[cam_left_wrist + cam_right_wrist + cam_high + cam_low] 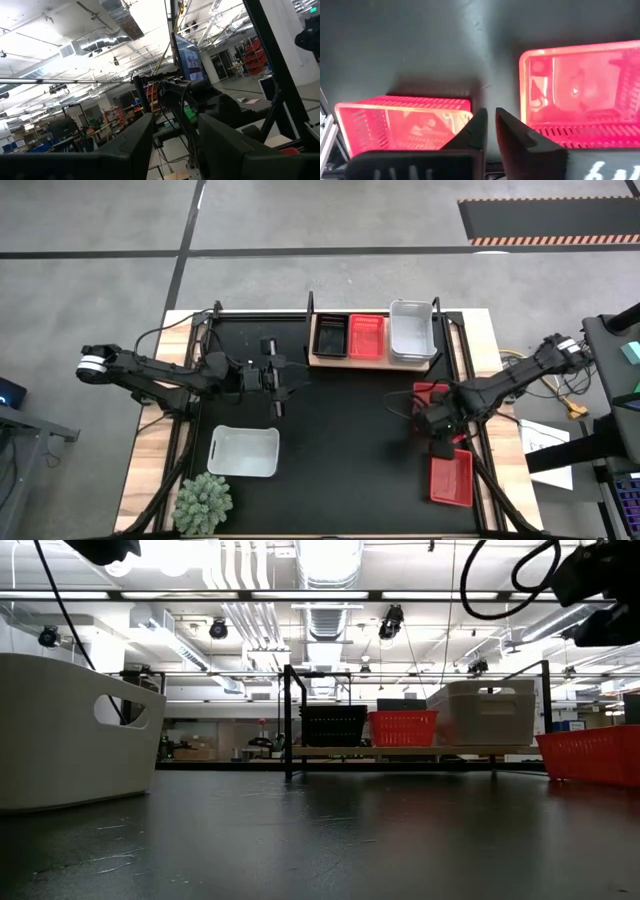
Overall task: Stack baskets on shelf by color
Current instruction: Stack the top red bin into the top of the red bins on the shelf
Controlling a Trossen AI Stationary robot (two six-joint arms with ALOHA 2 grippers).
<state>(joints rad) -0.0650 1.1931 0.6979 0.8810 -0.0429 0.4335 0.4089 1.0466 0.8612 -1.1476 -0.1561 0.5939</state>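
three red baskets (366, 336) (428, 395) (450, 479), two white baskets (411, 331) (243, 451), one black basket (329, 336), one shelf (330, 361), one green plant (203, 503), two grippers (283, 377) (437, 442).

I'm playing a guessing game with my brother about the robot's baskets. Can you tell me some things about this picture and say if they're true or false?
1. A black basket, a red basket and a white basket sit side by side on the shelf. True.
2. The plant stands on the shelf. False: it is at the table's near left corner.
3. Two red baskets lie on the mat near the right gripper. True.
4. The right gripper is carrying a basket. False: its fingers are nearly together over the gap between them, holding nothing.
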